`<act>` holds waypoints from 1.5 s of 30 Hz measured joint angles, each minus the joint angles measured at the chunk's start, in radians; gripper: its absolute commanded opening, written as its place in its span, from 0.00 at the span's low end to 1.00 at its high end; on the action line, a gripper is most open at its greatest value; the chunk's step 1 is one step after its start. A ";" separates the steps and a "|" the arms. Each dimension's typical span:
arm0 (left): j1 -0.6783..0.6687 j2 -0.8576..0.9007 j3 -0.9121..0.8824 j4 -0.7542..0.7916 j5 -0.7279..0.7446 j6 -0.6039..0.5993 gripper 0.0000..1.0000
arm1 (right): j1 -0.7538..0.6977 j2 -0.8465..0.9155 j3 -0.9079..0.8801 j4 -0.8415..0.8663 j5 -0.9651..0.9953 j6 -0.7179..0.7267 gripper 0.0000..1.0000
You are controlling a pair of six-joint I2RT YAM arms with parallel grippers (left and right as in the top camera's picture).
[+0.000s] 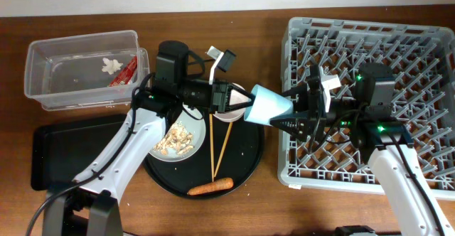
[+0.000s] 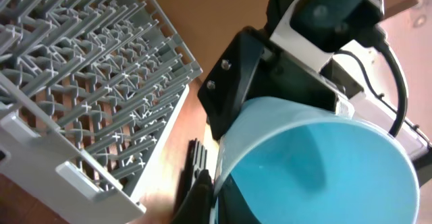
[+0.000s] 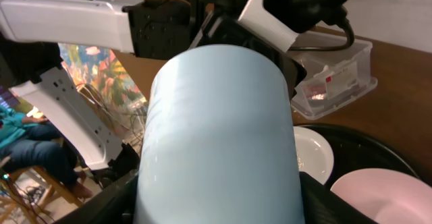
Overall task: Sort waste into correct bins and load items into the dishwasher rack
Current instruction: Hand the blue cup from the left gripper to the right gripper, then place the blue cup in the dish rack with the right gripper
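Handover looked to be the step in hand. The light blue cup (image 1: 268, 106) lay on its side in the air over the right edge of the round black tray (image 1: 249, 161), just short of the dishwasher rack (image 1: 426, 44), with an arm at each end.

Its open mouth faced the left gripper (image 1: 238, 102). In the left wrist view one dark finger (image 2: 199, 193) sat against the outside of the rim and something dark showed just inside it, so that hand appeared to be pinching the cup's wall at the lip.

The base pointed at the right gripper (image 1: 293, 116), whose fingers (image 3: 101, 207) stood on either side of the cup's body. Whether they were pressing it or only bracketing it could not be told.

The cup seemed a light thing of smooth, thin plastic, stiff enough to keep its shape but likely to slip, and to flex at the rim under a hard squeeze. It tapered toward the base, so a grip there could slide off. The better hold for the right hand was probably across the middle of the body, firm before the left let go, so the cup could be set mouth-down among the rack's pegs.
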 measured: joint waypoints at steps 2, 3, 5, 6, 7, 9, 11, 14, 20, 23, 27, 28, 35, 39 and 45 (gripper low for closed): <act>0.000 0.000 0.000 0.001 -0.018 -0.011 0.33 | 0.000 0.000 0.000 0.000 0.000 0.002 0.57; 0.000 0.000 0.000 0.001 -0.029 -0.014 0.34 | 0.000 0.001 0.000 -0.001 -0.005 0.001 0.55; 0.000 0.000 0.000 0.001 -0.051 -0.006 0.41 | 0.000 0.001 0.000 0.000 -0.007 0.000 0.51; 0.001 0.000 0.000 0.001 -0.055 0.001 0.42 | 0.000 0.001 0.000 0.000 -0.006 0.002 0.50; 0.003 0.000 0.000 0.000 -0.060 0.006 0.43 | 0.000 0.001 0.000 -0.001 -0.007 0.002 0.48; 0.018 0.000 0.000 0.000 -0.064 0.014 0.46 | 0.000 0.001 0.000 -0.001 0.003 0.008 0.47; 0.047 0.000 0.001 -0.039 -0.084 0.036 0.54 | 0.000 0.001 0.000 -0.011 0.039 0.026 0.46; 0.106 0.000 0.008 -0.243 -0.232 0.131 0.57 | 0.000 0.001 0.000 -0.064 0.119 0.037 0.44; 0.170 0.000 0.008 -0.531 -0.586 0.278 0.61 | 0.000 0.001 0.000 -0.243 0.399 0.056 0.37; 0.187 0.000 0.008 -0.642 -0.787 0.340 0.66 | -0.002 0.001 0.013 -0.353 0.535 0.088 0.37; 0.213 -0.023 0.007 -0.748 -1.078 0.369 0.69 | -0.054 0.008 0.155 -0.608 0.741 0.103 0.33; 0.218 -0.037 0.007 -0.757 -1.120 0.371 0.69 | -0.087 0.008 0.206 -0.671 0.805 0.110 0.33; 0.225 -0.076 0.007 -0.760 -1.218 0.375 0.70 | -0.395 0.008 0.334 -0.843 1.101 0.119 0.31; 0.225 -0.076 0.007 -0.759 -1.223 0.375 0.70 | -0.619 0.022 0.335 -0.877 1.249 0.178 0.31; 0.225 -0.076 0.007 -0.760 -1.224 0.375 0.70 | -0.779 0.161 0.336 -0.903 1.303 0.199 0.39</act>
